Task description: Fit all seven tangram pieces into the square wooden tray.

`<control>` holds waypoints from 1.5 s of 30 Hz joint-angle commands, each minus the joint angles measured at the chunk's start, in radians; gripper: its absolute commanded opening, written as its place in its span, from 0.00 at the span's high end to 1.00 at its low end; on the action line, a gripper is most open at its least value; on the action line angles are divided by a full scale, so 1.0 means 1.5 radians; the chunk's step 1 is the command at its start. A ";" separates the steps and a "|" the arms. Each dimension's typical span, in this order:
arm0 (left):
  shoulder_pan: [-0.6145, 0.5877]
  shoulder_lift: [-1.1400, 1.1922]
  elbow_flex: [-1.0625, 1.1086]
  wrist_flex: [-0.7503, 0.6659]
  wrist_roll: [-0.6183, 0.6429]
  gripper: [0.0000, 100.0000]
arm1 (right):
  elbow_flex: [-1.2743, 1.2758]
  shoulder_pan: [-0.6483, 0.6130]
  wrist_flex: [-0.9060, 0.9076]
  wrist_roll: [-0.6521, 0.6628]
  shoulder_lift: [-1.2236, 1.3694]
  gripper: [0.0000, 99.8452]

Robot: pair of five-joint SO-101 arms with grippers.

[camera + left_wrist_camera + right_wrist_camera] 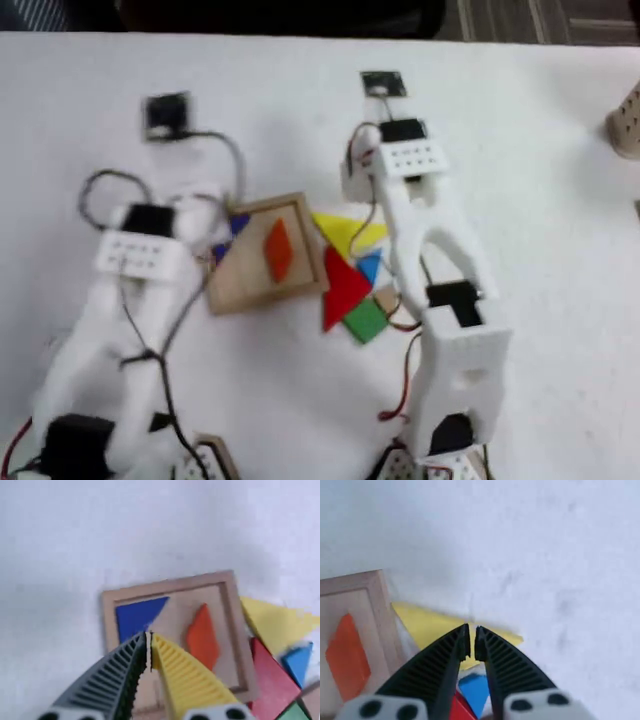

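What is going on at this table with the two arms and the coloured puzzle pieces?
Two robot arms are working on a tangram. The wooden tray holds two pieces: a blue triangle and an orange parallelogram. The left gripper is shut, over the tray by the blue triangle. The right gripper is shut and empty, above the pieces lying beside the tray: a yellow triangle, a red triangle, a small blue piece and a green square. Most of the puzzle is not yet done.
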 commanded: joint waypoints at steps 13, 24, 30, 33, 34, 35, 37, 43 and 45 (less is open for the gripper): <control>0.201 0.265 -0.191 -0.037 -0.005 0.95 | 0.140 0.105 -0.007 -0.002 -0.041 0.98; 0.147 0.374 -0.188 -0.037 -0.007 0.95 | 0.172 0.096 -0.053 0.043 -0.052 0.98; 0.093 0.372 -0.186 -0.033 -0.007 0.96 | 0.170 0.095 -0.054 0.043 -0.048 0.98; 0.063 0.372 -0.186 -0.032 -0.007 0.96 | 0.170 0.095 -0.054 0.043 -0.048 0.98; 0.057 0.372 -0.186 -0.032 -0.007 0.96 | 0.170 0.095 -0.054 0.043 -0.048 0.98; 0.052 0.372 -0.186 -0.031 -0.007 0.96 | 0.170 0.095 -0.054 0.043 -0.048 0.98; 0.049 0.371 -0.186 -0.029 -0.007 0.96 | 0.171 0.095 -0.054 0.043 -0.047 0.98; 0.052 0.370 -0.192 -0.017 -0.007 0.96 | 0.172 0.095 -0.054 0.043 -0.047 0.98; 0.050 0.364 -0.193 -0.020 -0.007 0.96 | 0.172 0.095 -0.054 0.043 -0.047 0.98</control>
